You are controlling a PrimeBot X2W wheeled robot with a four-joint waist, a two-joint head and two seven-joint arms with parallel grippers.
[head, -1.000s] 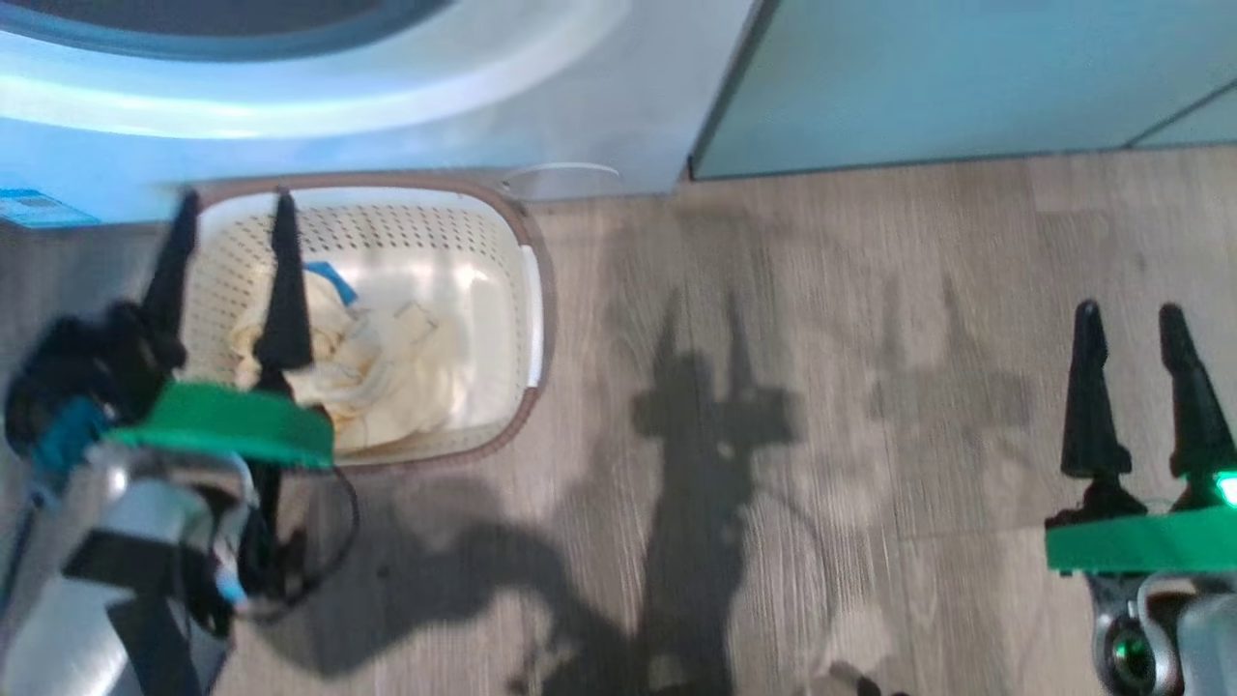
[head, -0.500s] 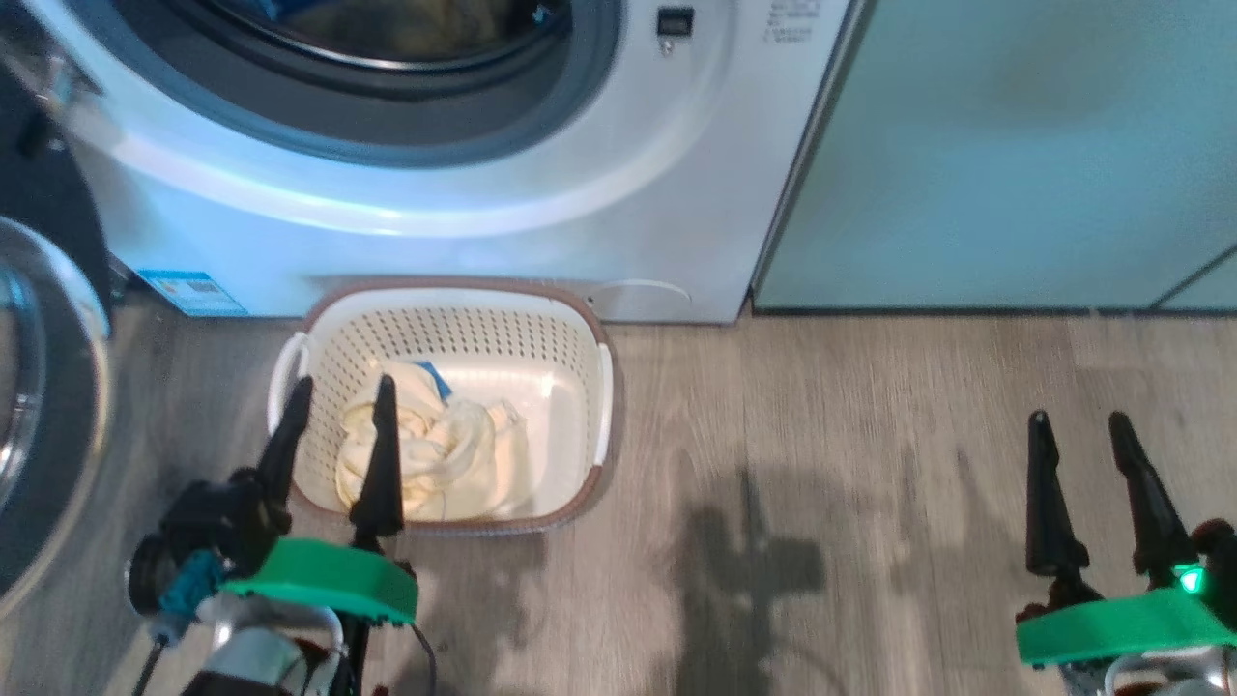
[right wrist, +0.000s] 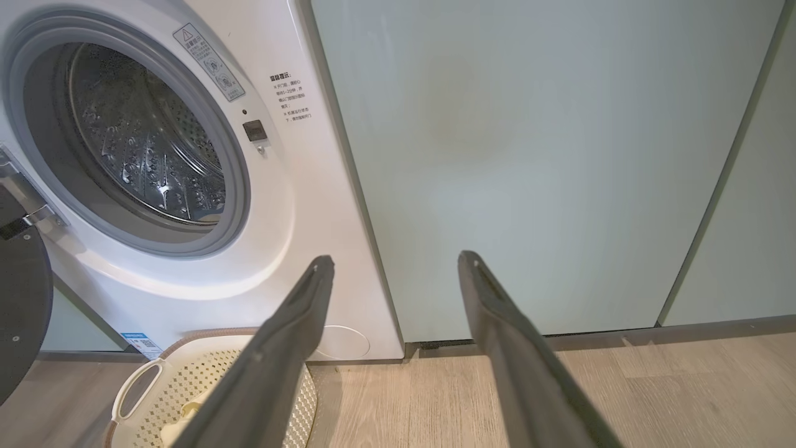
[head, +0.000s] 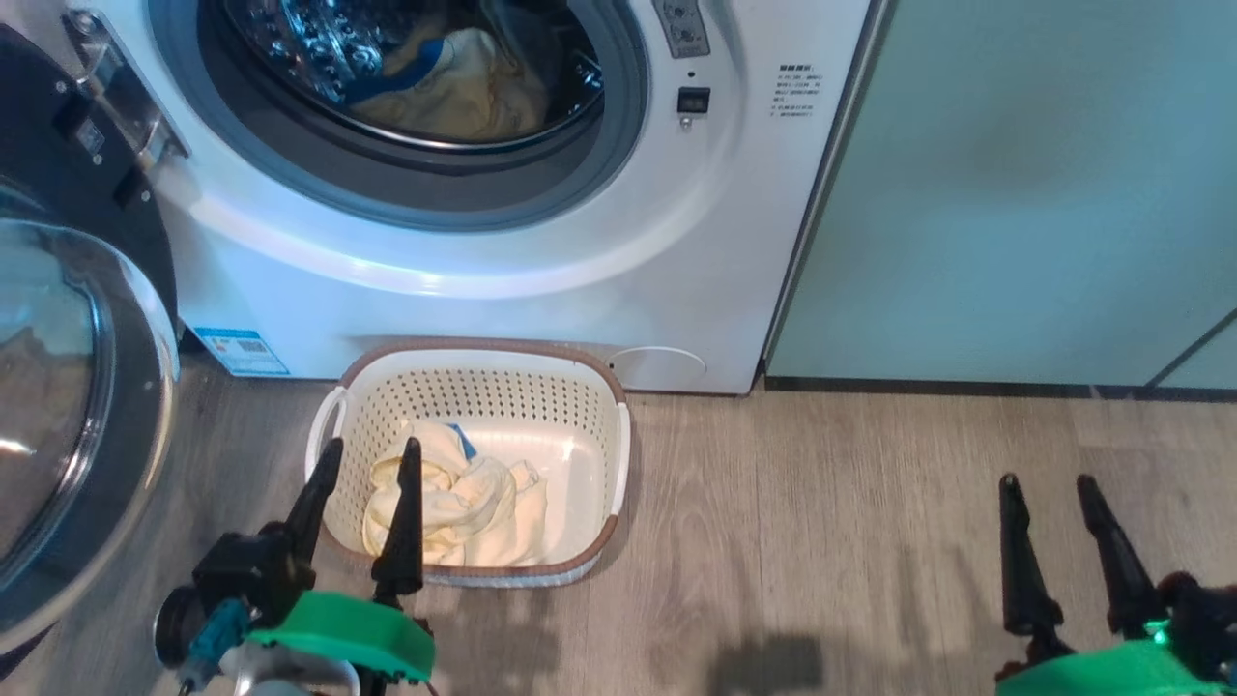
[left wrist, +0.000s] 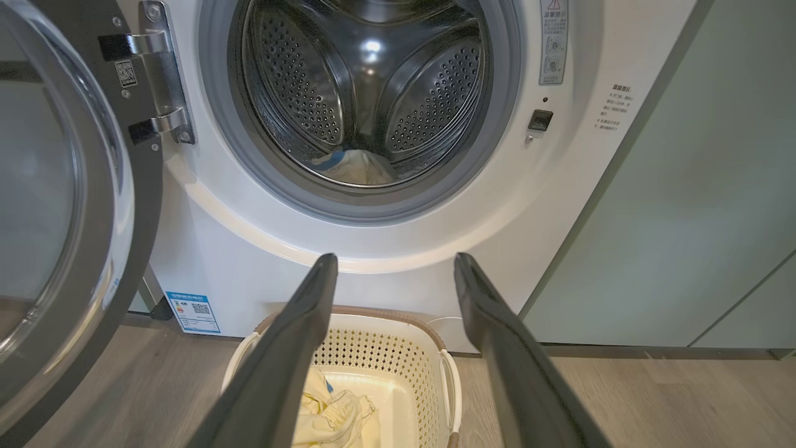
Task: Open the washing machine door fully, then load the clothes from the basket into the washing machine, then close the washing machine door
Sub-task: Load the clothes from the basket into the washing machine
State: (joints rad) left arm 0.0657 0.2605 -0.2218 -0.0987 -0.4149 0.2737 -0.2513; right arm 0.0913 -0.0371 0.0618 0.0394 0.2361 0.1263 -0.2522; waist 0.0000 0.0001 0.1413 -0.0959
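The white washing machine (head: 541, 280) fills the upper left, its round black door (head: 77, 406) swung wide open at the left on a steel hinge. A cream and blue garment (head: 464, 82) lies in the steel drum (left wrist: 367, 93). On the floor before the machine stands the cream basket (head: 599, 435) with pale yellow clothes (head: 464, 503) in its left half. My left gripper (head: 372, 459) hovers open over the basket's near-left corner, nothing between its fingers. Far off at the lower right, my right gripper (head: 1049, 488) is open and empty above bare floor.
Pale teal cabinet doors (head: 1015, 193) stand right of the machine, with a dark gap at their base. Grey wood-look floor (head: 821, 541) stretches between the basket and my right gripper. A blue-white sticker (head: 242, 350) marks the washer's lower left corner.
The camera has tilted up, so the drum and open door have come into view. My left gripper stays open over the basket's left side; the right stays open at the right.
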